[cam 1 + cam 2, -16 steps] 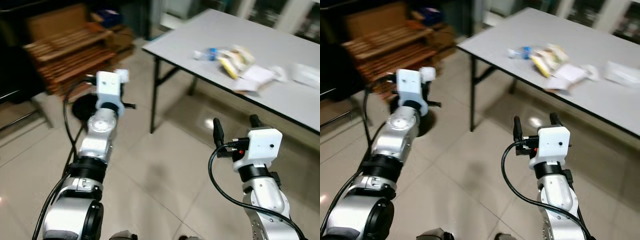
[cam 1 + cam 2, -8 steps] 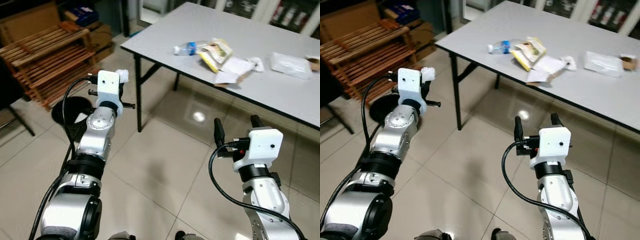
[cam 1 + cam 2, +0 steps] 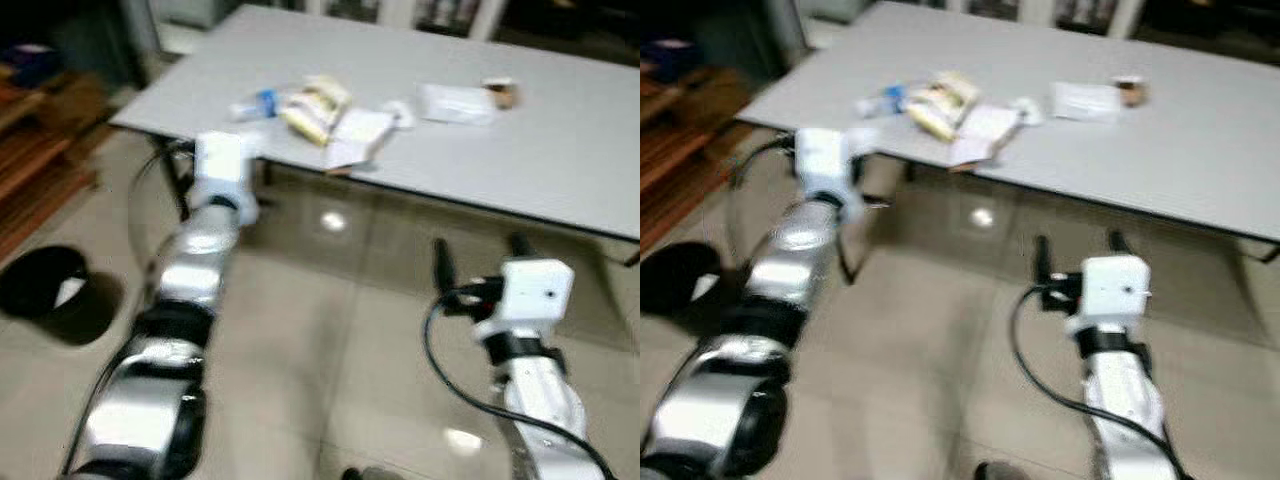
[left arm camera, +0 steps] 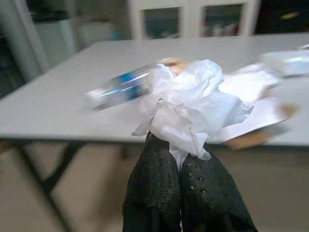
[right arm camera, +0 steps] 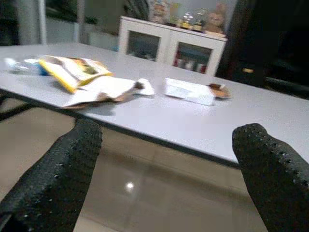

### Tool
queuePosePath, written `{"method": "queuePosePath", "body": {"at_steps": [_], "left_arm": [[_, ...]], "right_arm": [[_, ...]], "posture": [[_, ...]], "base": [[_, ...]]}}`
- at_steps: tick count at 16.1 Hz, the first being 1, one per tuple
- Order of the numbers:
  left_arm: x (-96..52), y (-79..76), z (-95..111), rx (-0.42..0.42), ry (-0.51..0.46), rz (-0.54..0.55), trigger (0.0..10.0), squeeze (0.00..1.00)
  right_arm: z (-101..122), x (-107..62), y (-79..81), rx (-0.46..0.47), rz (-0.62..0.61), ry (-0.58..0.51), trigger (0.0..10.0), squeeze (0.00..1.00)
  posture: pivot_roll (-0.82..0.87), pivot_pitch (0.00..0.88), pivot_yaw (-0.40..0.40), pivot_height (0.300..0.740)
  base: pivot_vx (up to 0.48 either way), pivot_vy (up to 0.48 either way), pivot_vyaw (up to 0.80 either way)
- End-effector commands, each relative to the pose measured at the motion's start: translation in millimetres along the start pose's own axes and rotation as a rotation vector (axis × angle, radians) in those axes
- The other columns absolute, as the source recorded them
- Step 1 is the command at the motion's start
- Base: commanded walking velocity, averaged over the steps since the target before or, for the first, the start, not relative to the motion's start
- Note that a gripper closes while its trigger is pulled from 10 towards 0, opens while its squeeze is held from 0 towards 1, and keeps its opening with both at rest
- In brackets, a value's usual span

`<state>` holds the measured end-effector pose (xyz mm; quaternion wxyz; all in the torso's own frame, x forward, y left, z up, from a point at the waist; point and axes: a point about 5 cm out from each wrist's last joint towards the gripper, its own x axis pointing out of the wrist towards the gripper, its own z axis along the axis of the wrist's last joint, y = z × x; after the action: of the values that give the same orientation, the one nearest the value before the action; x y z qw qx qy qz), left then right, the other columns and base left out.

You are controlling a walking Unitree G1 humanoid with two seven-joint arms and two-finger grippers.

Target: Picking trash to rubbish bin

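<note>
My left gripper is shut on a crumpled white tissue, held out at about table height in front of the grey table. On the table lie a plastic bottle, a yellow packet, white paper and a clear bag. A black rubbish bin stands on the floor at the lower left, left of my left arm. My right gripper is open and empty, raised short of the table's near edge.
Beige floor tiles spread around and under the table. A dark table leg stands just behind my left arm. White cabinets stand beyond the table. The eye views are blurred.
The whole view has swung: the table now lies straight ahead and the bin sits at the lower left. The wooden racks have mostly left view. Both arms keep their pose; the tissue stays gripped.
</note>
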<state>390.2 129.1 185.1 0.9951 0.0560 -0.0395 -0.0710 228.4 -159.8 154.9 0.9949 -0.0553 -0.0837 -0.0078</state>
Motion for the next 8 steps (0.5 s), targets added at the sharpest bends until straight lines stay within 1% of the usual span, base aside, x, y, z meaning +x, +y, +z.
{"method": "queuePosePath", "body": {"at_steps": [1,5,8], "left_arm": [[-0.1,14.9,1.7,0.017,-0.004,0.032,10.0,0.00],[0.3,15.9,4.7,0.029,-0.022,0.031,10.0,0.00],[-6.0,13.2,-3.6,0.040,-0.007,0.002,10.0,0.00]], "right_arm": [[3.4,0.8,4.0,0.005,0.011,-0.014,10.0,0.00],[3.9,1.1,2.9,0.002,0.010,-0.016,10.0,0.00],[3.9,1.1,2.6,0.000,0.007,-0.020,10.0,0.00]], "posture": [[0.14,0.116,-0.022,0.740],[0.13,0.114,-0.023,0.740],[0.14,0.112,-0.023,0.740]], "base": [[0.379,0.000,-0.80],[0.386,0.000,-0.80],[0.385,0.000,-0.80]]}}
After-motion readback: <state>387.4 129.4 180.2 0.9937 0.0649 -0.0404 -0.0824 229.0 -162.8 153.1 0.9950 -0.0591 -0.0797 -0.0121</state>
